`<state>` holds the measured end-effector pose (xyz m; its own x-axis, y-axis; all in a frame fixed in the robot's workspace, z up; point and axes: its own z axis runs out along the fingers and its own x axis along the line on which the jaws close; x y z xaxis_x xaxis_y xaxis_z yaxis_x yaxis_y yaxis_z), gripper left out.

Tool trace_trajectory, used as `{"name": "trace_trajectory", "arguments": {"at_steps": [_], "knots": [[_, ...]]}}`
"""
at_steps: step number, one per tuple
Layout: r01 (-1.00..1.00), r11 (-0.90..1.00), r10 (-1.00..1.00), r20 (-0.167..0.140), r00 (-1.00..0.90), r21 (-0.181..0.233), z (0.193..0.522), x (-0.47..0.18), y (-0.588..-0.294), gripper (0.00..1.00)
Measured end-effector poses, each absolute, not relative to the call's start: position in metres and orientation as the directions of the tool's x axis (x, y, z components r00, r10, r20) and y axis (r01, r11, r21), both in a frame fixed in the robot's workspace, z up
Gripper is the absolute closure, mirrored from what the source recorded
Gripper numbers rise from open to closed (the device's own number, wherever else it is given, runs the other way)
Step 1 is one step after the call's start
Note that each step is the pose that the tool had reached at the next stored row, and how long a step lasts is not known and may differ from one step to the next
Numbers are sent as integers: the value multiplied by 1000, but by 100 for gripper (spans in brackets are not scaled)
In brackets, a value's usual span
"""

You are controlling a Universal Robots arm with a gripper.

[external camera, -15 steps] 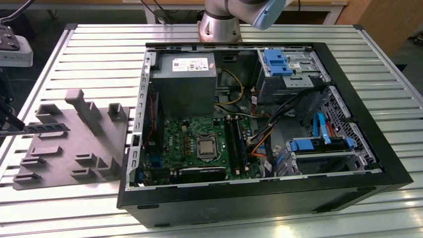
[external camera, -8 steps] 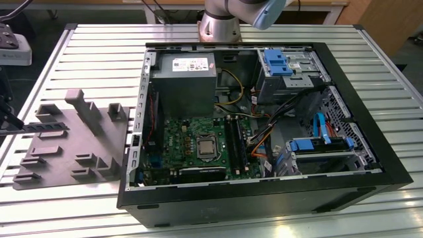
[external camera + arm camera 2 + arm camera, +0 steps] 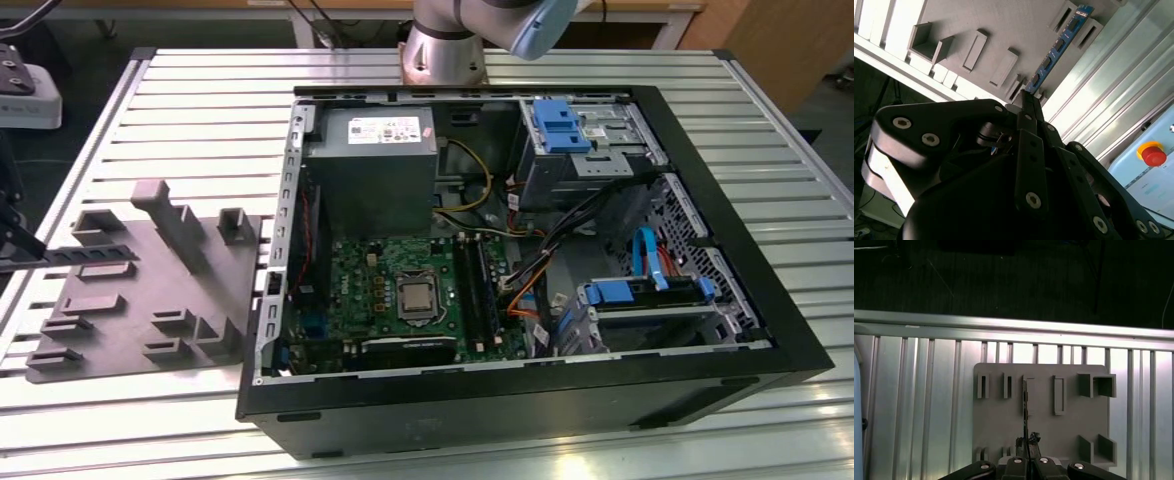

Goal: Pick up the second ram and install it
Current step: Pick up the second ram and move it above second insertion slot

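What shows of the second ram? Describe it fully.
The second ram is a thin, narrow stick: a blue board with a row of black chips. It stands on edge, a mere line in the first wrist view. The tool is shut on its near end; its far end reaches between two raised blocks of the grey tray. Whether it rests there or hangs clear is unclear.

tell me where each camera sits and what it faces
exterior view: off the arm, looking down on the computer case, grey tray to the exterior view's left; arm base shows.
first wrist view: on the arm, facing down onto the tray; gripper shows.
second wrist view: on the arm, looking along the gripper, shut on the second ram.
both wrist views share gripper, ram and tray.
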<state>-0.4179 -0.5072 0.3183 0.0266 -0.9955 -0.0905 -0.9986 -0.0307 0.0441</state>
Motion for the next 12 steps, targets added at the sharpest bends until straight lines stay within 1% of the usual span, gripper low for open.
{"name": "trace_trajectory", "arguments": {"at_steps": [12], "knots": [[-999,-31,-995,-92,27,44,324,-418,-507,88]]}}
